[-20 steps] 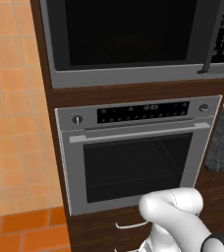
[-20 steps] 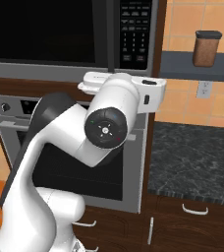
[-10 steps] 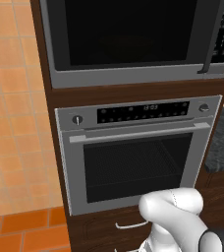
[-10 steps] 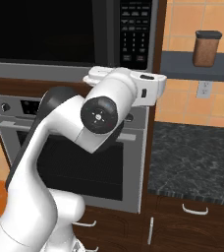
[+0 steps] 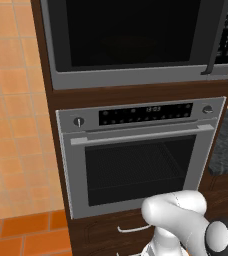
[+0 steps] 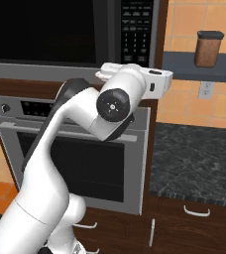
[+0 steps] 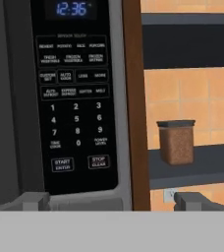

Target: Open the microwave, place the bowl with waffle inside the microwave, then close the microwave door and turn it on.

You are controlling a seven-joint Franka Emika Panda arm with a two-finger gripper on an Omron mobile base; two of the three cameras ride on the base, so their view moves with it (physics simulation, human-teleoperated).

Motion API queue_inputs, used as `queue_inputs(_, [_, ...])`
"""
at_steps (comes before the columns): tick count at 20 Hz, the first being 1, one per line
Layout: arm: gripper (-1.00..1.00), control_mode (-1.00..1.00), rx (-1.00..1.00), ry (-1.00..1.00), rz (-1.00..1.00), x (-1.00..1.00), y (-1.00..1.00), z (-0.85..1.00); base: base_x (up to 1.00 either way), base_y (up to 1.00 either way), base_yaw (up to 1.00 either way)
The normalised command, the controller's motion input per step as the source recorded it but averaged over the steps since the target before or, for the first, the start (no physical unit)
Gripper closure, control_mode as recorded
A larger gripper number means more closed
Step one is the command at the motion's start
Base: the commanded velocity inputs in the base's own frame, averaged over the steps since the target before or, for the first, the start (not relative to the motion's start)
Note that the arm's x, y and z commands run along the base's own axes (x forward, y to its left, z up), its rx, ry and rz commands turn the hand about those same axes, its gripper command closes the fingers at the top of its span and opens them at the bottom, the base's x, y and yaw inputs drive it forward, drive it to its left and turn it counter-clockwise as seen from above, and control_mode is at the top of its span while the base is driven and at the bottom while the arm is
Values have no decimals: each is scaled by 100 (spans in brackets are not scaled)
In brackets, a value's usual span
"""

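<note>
The microwave (image 5: pixel 131 40) is built in above the oven, and its black glass door (image 5: pixel 126 32) is closed. The dark vertical door handle (image 5: pixel 214 42) stands just left of the keypad (image 6: pixel 137 30). In the hand view, my gripper (image 7: pixel 114 202) is open and empty in front of the keypad (image 7: pixel 74 113), level with its bottom edge. The handle (image 7: pixel 18 98) is to its left. The arm's white hand (image 6: pixel 154 83) hovers just below the microwave's right corner. The bowl with waffle is out of view.
A silver oven (image 5: pixel 136 160) with two knobs sits under the microwave. To the right are a dark stone counter (image 6: pixel 199 163) and a shelf holding a brown canister (image 6: pixel 207 48). Drawers lie below, and orange tiles cover the wall.
The arm has swung and the hand has risen a little, nearer to the microwave's lower right corner. The gripper stays open. The microwave door has not moved.
</note>
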Motion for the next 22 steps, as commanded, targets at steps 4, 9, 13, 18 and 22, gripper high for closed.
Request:
queue_inputs(4, [-100, -100, 0, 0, 0, 40, -15, -1, 0, 0, 0])
queue_inputs(9, [-100, -100, 0, 0, 0, 28, -4, -2, 0, 0, 0])
queue_inputs(13, [-100, -100, 0, 0, 0, 31, 0, 0, 0, 0, 0])
queue_inputs(18, [-100, -100, 0, 0, 0, 31, 1, 0, 0, 0, 0])
queue_inputs(22, [-100, -100, -1, 0, 4, 2, 24, 0, 0, 0, 0])
